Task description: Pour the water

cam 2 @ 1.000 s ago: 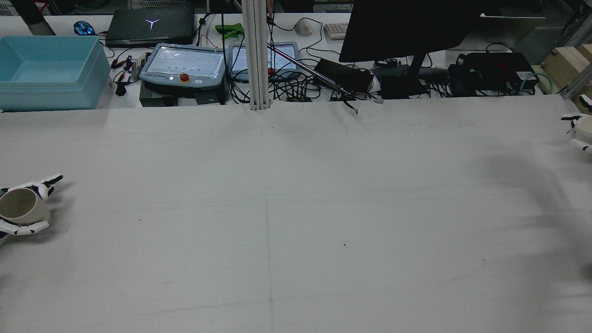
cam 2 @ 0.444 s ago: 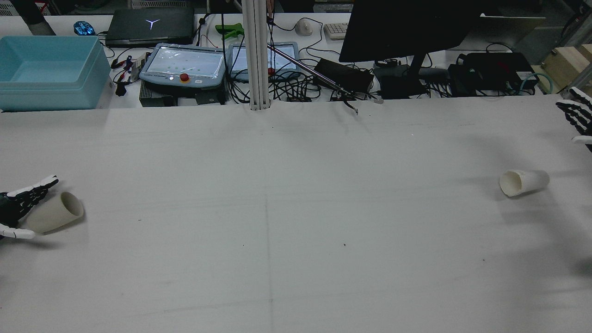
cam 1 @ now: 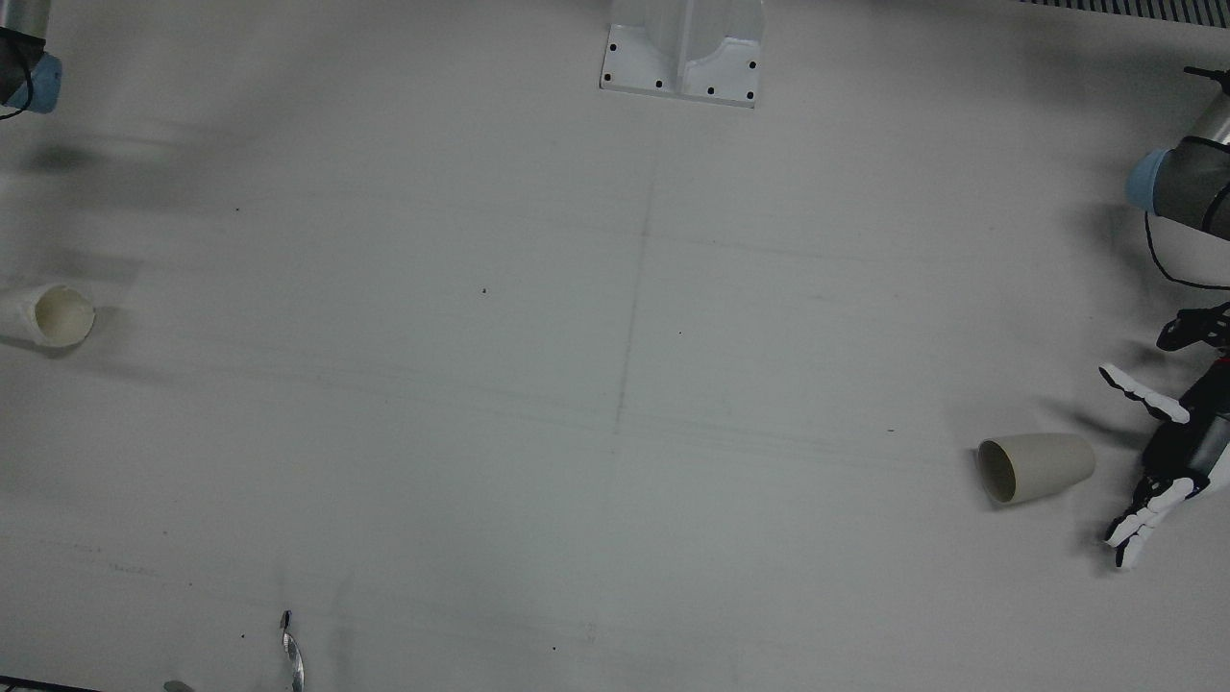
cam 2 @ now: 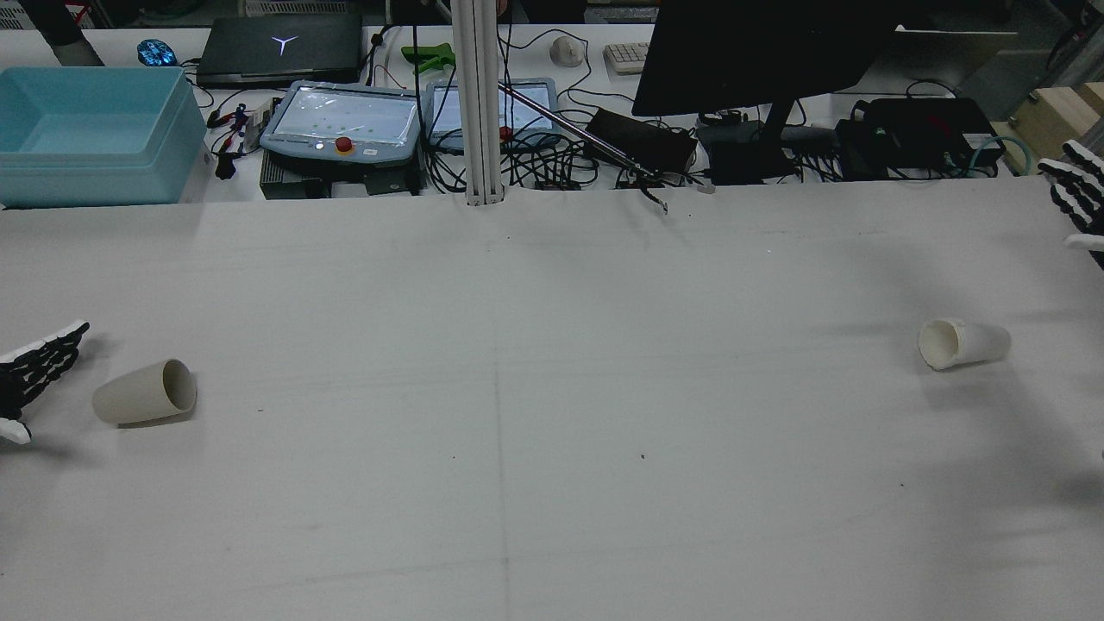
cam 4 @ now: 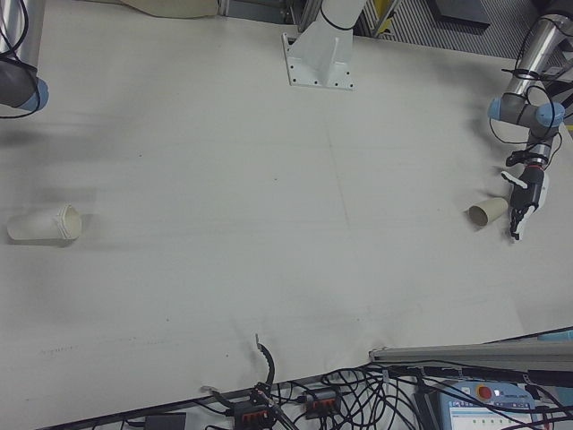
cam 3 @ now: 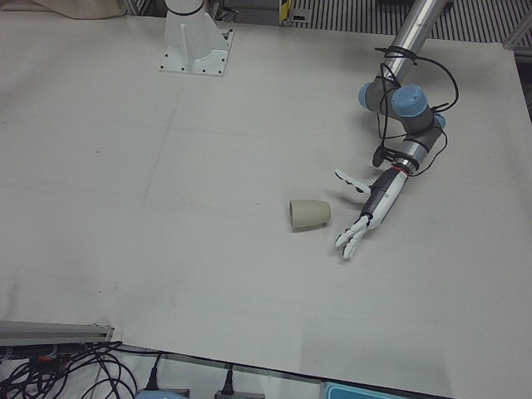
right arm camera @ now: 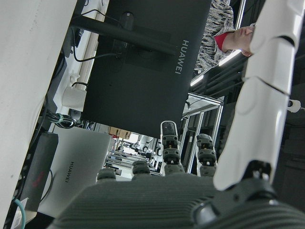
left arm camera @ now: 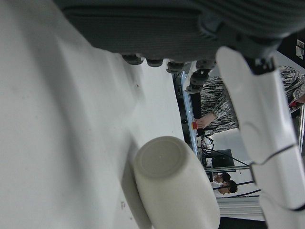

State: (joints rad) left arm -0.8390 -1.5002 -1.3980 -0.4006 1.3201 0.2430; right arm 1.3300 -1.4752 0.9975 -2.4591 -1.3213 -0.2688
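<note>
Two off-white cups lie on their sides on the white table. The left cup [cam 2: 144, 392] lies mouth toward the table's middle, just beside my left hand [cam 2: 30, 369], which is open, empty and clear of it. This cup also shows in the front view [cam 1: 1036, 467], the left-front view [cam 3: 309, 214] and the left hand view [left arm camera: 176, 183]. The left hand [cam 1: 1158, 466] has its fingers spread. The right cup [cam 2: 963, 343] lies alone, also seen in the front view [cam 1: 48, 314]. My right hand [cam 2: 1078, 197] is open at the far right edge, well away from it.
A blue bin [cam 2: 86, 134], teach pendants [cam 2: 345, 121], a monitor [cam 2: 759, 52] and cables stand beyond the table's far edge. A white post [cam 2: 479, 103] rises at the back middle. The arms' pedestal [cam 1: 684, 48] is at the near-robot edge.
Both hands held upright cups a second ago. Both let go; the cups now lie on their sides, rolled toward the middle. The left hand has drawn back outward and the right has risen, both open.
</note>
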